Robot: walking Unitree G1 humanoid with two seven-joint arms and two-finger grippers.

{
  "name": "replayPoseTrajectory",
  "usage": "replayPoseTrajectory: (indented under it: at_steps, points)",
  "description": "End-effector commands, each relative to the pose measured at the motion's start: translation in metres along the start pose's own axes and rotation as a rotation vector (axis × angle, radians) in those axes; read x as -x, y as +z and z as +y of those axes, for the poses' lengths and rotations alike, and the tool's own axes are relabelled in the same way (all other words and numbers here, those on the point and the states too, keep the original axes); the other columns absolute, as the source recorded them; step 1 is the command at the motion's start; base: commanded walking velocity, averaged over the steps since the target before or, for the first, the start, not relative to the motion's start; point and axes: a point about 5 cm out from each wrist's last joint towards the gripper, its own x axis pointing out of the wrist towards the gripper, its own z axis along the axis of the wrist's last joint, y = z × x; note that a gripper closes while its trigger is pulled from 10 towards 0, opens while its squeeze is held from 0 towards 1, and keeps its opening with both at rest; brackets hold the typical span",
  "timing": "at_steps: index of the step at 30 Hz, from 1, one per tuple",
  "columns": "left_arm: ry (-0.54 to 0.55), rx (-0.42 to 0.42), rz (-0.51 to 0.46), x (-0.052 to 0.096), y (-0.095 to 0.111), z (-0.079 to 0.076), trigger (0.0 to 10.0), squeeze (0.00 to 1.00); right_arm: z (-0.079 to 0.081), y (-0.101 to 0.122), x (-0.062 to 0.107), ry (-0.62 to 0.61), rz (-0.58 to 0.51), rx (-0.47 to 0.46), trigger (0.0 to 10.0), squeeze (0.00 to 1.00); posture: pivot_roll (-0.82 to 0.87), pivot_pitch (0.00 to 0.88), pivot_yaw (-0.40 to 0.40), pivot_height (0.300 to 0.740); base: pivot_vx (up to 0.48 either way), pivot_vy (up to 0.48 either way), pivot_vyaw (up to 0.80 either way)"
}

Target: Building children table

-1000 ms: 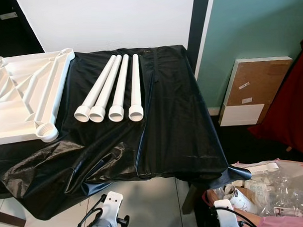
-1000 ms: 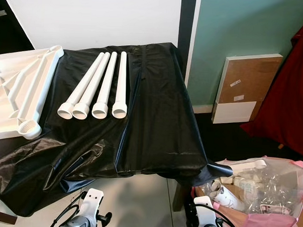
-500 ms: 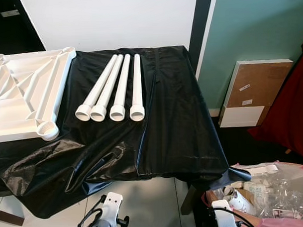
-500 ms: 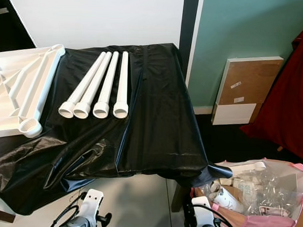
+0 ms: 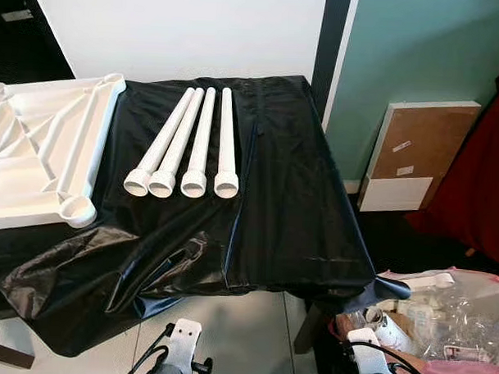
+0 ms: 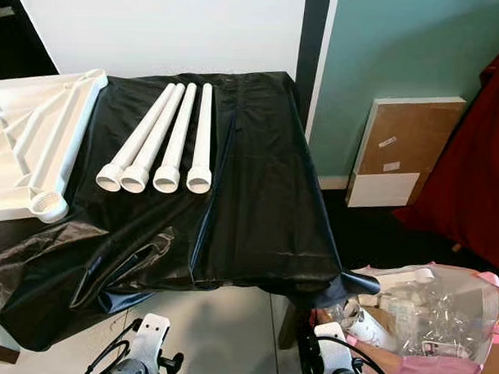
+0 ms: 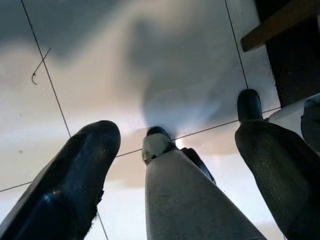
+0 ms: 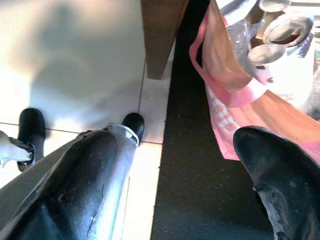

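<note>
White plastic parts lie ready on a table draped in black sheeting (image 5: 282,204): four table legs (image 5: 189,148) side by side at upper centre of the left eye view, long axes running away from the robot, flared threaded ends nearest it, and the upturned tabletop (image 5: 37,159) at the upper left, one corner socket (image 5: 76,210) facing up. Both arms hang low by the floor tiles. The left gripper (image 7: 175,165) has its fingers spread with nothing between them; the right gripper (image 8: 180,175) is likewise spread and empty, beside a pink bag (image 8: 235,100). Legs lie ahead and left, so the left arm looks nearer.
</note>
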Motion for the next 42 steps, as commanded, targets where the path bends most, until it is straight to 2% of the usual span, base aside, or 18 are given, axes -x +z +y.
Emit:
replayPoseTrajectory:
  at_steps: [1,21,31,36,42]
  points:
    - [0.055,0.003,0.038,0.002,-0.011,0.001,10.0,0.0,-0.001,-0.004,0.001,0.0,0.021,-0.004,10.0,0.0,-0.05,0.0,-0.002,0.74,0.0,0.0,0.0]
    - [0.028,-0.022,0.042,0.001,-0.009,-0.001,10.0,0.0,0.001,-0.012,0.003,-0.005,0.028,-0.017,10.0,0.0,-0.07,0.0,0.026,0.74,0.0,0.0,0.0]
    - [0.009,-0.062,0.041,0.002,-0.008,0.002,10.0,0.0,0.006,-0.01,0.003,0.009,0.019,-0.009,10.0,0.0,-0.05,0.019,0.036,0.74,0.0,0.0,0.0]
    - [0.019,-0.043,0.015,0.0,0.0,0.004,10.0,0.0,0.007,-0.009,0.002,0.022,0.017,0.023,10.0,0.0,-0.04,0.029,0.027,0.74,0.0,0.0,0.0]
    - [0.019,-0.022,0.031,0.002,-0.008,0.001,10.0,0.0,0.007,-0.008,0.002,0.021,0.012,0.026,10.0,0.0,-0.04,0.03,0.019,0.74,0.0,0.0,0.0]
